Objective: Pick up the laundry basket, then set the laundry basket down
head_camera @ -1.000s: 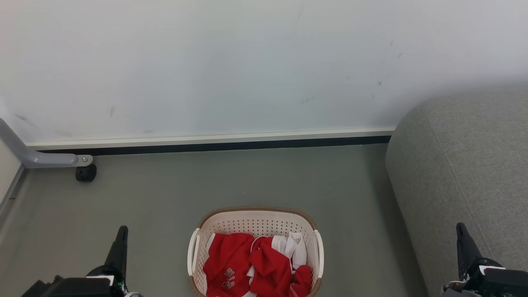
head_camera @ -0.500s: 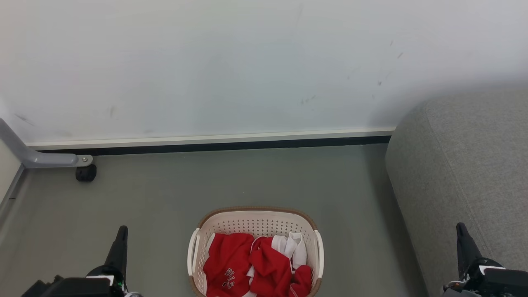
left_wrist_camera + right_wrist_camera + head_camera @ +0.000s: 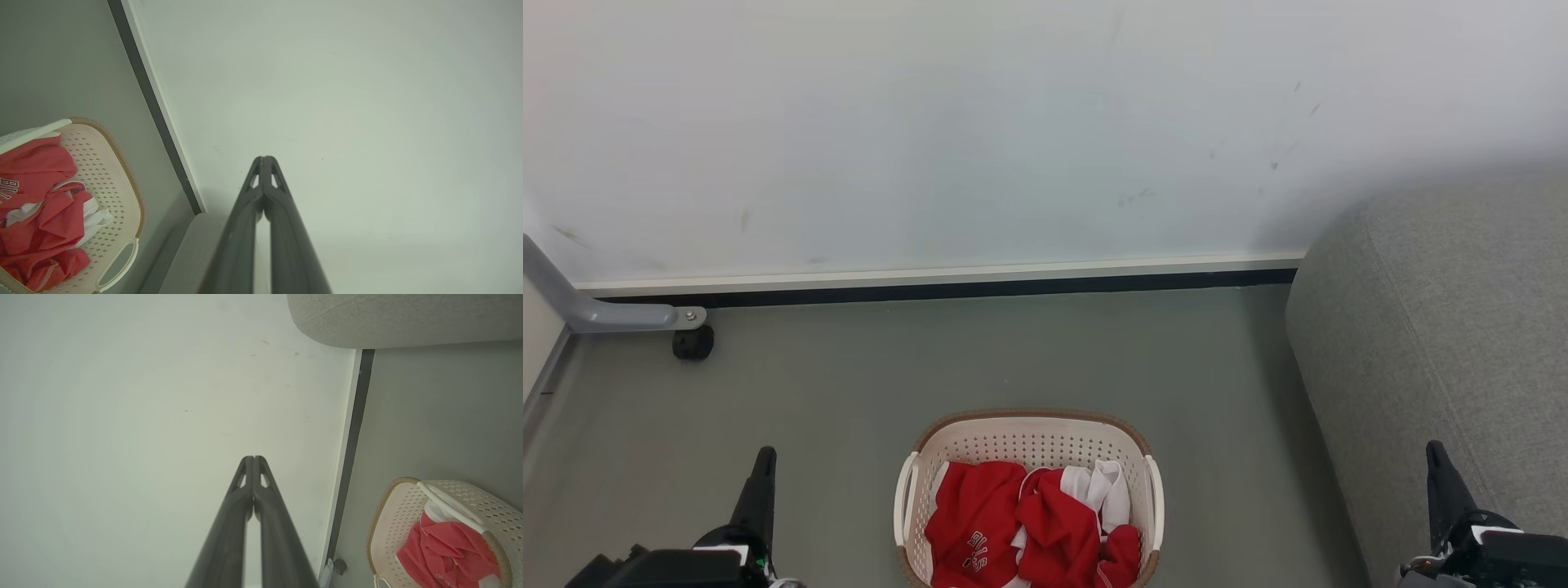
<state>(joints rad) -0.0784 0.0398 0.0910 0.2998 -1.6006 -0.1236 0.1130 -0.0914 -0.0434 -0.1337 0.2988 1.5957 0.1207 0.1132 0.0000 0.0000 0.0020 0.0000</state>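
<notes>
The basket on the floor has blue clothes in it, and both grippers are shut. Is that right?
Almost. The clothes in the laundry basket are red and white, not blue; the head view shows it. It does sit on the floor, and the left gripper and right gripper are shut.

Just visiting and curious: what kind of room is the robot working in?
Probably a home-like living area: a grey upholstered sofa beside a plain wall, and a laundry basket of red and white clothes on the floor.
</notes>
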